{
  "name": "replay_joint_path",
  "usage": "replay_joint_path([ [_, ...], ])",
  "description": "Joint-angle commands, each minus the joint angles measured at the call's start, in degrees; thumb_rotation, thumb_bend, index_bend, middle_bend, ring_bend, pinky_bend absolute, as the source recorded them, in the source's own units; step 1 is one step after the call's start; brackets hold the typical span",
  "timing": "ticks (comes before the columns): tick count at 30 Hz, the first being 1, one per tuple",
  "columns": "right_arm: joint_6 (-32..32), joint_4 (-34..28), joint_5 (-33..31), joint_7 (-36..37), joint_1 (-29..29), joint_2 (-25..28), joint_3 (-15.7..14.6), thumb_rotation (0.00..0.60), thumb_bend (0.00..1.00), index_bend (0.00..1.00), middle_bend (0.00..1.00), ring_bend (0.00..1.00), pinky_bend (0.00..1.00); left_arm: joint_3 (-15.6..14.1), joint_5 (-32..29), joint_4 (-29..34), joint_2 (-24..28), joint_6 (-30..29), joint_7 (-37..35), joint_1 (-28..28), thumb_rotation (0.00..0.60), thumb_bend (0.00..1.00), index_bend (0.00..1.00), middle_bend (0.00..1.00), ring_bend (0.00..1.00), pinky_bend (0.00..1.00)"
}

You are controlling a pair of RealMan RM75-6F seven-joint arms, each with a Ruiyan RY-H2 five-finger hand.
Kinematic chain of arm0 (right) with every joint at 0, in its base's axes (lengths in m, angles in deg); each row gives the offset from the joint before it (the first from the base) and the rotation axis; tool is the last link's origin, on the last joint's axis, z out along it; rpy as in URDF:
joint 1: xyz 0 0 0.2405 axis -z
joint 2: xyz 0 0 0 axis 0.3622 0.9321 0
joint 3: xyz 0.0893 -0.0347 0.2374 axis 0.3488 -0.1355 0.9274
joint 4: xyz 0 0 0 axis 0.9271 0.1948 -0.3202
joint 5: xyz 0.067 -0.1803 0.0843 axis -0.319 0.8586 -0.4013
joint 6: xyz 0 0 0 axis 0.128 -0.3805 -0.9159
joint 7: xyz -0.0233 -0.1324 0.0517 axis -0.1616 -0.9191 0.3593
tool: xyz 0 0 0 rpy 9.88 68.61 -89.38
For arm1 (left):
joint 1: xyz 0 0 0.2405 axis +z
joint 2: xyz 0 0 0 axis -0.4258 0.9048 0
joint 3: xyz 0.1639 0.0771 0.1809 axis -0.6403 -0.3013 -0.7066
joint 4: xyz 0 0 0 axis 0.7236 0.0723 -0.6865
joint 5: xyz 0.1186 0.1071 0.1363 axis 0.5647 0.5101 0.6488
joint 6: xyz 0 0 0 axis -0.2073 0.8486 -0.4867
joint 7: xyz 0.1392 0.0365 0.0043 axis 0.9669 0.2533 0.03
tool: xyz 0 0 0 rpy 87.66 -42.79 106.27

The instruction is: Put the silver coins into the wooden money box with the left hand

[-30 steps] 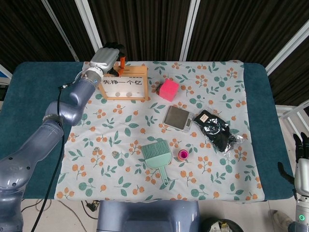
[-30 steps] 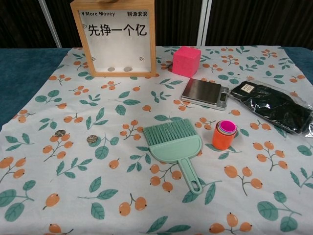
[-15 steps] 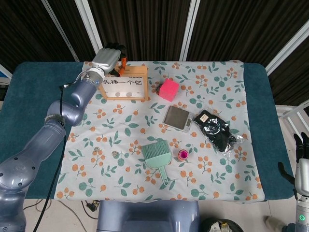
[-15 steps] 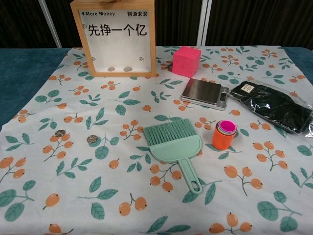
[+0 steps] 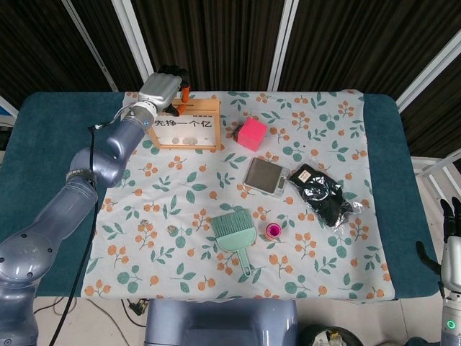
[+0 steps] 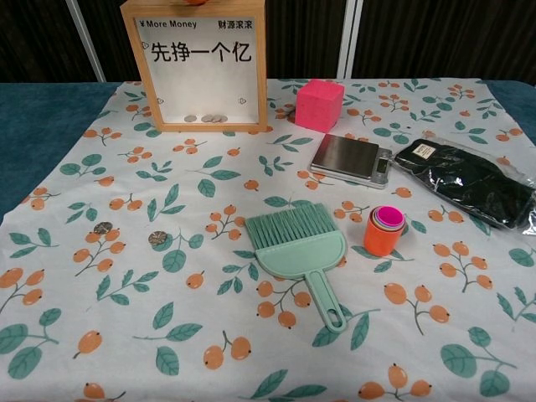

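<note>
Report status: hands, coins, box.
Left robot hand over wooden money box, grip unclear. Right robot hand idle at table edge. Coins inside box; two silver coins on cloth. Path clear.

A teal table (image 5: 43, 144) stands before dark slatted wall panels (image 5: 216, 43) with white uprights.

Coins (image 6: 210, 118) inside money box (image 6: 201, 67).
</note>
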Motion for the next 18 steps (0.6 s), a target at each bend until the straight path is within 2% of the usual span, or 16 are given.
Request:
replay_joint_path([
  [1,0.0,0.0,-0.1,0.0,0.0,-0.1,0.1,0.600,0.36,0.06,0.02,0.00,0.00,0.5,-0.2,0.8,0.5,-2.2,-0.8,0.3,0.600,0.27,0.46,0.10,0.00,0.00],
  [3,0.0,0.0,-0.2,0.0,0.0,-0.1,0.1,0.600,0.36,0.06,0.02,0.00,0.00,1.1,-0.1,1.5,0.9,-6.2,-1.2,1.1,0.600,0.27,0.45,0.10,0.00,0.00],
  [6,-0.1,0.0,-0.4,0.0,0.0,-0.1,0.1,0.600,0.36,0.06,0.02,0.00,0.00,2.4,0.6,4.3,2.0,-17.7,-2.3,4.0,0.600,0.27,0.45,0.10,0.00,0.00],
  [9,-0.2,0.0,-0.5,0.1,0.0,0.0,0.3,0.600,0.36,0.06,0.02,0.00,0.00,2.5,2.0,10.0,3.9,-31.1,-2.6,9.4,0.600,0.26,0.45,0.09,0.00,0.00],
  [13,-0.2,0.1,-0.4,0.2,-0.1,0.0,0.2,0.600,0.36,0.06,0.02,0.00,0.00,-1.0,5.4,22.3,8.4,-46.8,0.4,19.8,0.600,0.23,0.45,0.09,0.00,0.00],
  [18,0.0,0.2,0.2,0.1,-0.1,0.0,0.0,0.600,0.36,0.06,0.02,0.00,0.00,-7.5,6.8,35.0,12.0,-57.8,5.7,32.7,0.600,0.22,0.44,0.09,0.00,0.00],
])
